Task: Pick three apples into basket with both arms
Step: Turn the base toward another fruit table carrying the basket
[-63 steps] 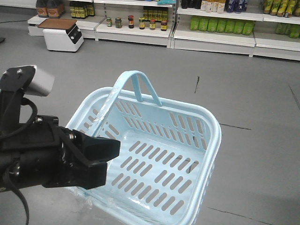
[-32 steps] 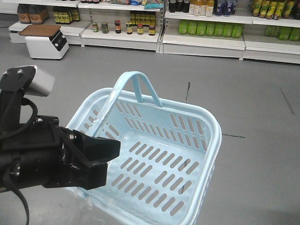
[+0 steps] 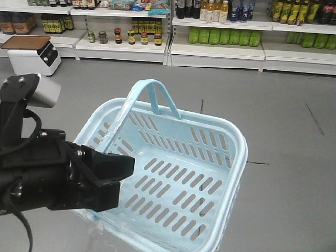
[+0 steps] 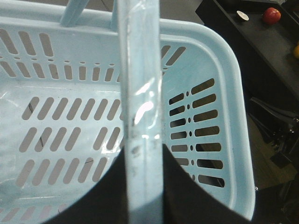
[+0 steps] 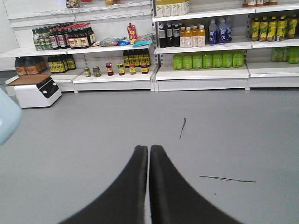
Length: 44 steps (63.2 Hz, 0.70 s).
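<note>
The pale blue basket (image 3: 173, 178) hangs above the grey floor with nothing in it. My left gripper (image 4: 144, 149) is shut on the basket's hoop handle (image 4: 139, 70), one black finger (image 4: 184, 186) on each side of the bar. The front view shows that gripper (image 3: 105, 178) at the basket's near left rim. One red apple (image 4: 271, 15) lies on a black surface beyond the basket's right rim; no other apples show. My right gripper (image 5: 149, 148) is shut with nothing in it, over bare floor.
Store shelves (image 3: 215, 50) with bottles and jars line the back wall. A white device with a brown top (image 3: 29, 52) stands on the floor at the far left. A yellow-orange fruit (image 4: 296, 49) peeks in next to the apple. Grey floor (image 5: 224, 135) lies ahead.
The shelves and white device have slid left in the front view, so the view has turned. The basket and left arm keep the same place in the frame.
</note>
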Motion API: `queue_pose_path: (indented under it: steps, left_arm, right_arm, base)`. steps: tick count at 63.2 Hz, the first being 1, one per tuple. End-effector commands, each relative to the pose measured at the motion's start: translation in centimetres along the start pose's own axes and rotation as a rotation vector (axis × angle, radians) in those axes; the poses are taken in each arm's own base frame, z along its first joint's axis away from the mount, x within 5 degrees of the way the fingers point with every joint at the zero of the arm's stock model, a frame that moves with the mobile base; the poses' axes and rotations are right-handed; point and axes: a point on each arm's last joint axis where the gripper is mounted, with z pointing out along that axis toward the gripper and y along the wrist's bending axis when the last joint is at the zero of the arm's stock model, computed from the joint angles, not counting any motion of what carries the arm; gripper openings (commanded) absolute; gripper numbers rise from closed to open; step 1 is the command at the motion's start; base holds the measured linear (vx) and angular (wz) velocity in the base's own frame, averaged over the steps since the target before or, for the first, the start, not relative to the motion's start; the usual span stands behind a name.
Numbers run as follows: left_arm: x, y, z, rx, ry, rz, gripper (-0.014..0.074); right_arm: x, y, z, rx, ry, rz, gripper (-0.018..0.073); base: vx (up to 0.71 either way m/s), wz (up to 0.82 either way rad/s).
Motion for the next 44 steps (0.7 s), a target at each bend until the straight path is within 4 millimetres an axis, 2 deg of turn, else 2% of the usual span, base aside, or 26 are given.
queue_pose_path:
  steps: [1, 24, 44]
  left_arm:
    - [-1.7, -1.04, -1.27, 0.066, -0.137, -0.01, -0.0007]
    - [-1.7, -1.04, -1.27, 0.066, -0.137, -0.01, -0.0007]
    - [-1.7, -1.04, -1.27, 0.066, -0.137, -0.01, -0.0007]
  right_arm:
    - [-0.25, -0.01, 0.01, -0.001, -0.071, -0.014, -0.0004]
    - [-0.25, -0.01, 0.01, -0.001, -0.071, -0.014, -0.0004]
    - [-0.25, -0.01, 0.01, -0.001, -0.071, -0.014, -0.0004]
  base:
    - [0.24, -0.14]
    - [0.24, -0.21]
    - [0.22, -0.44]
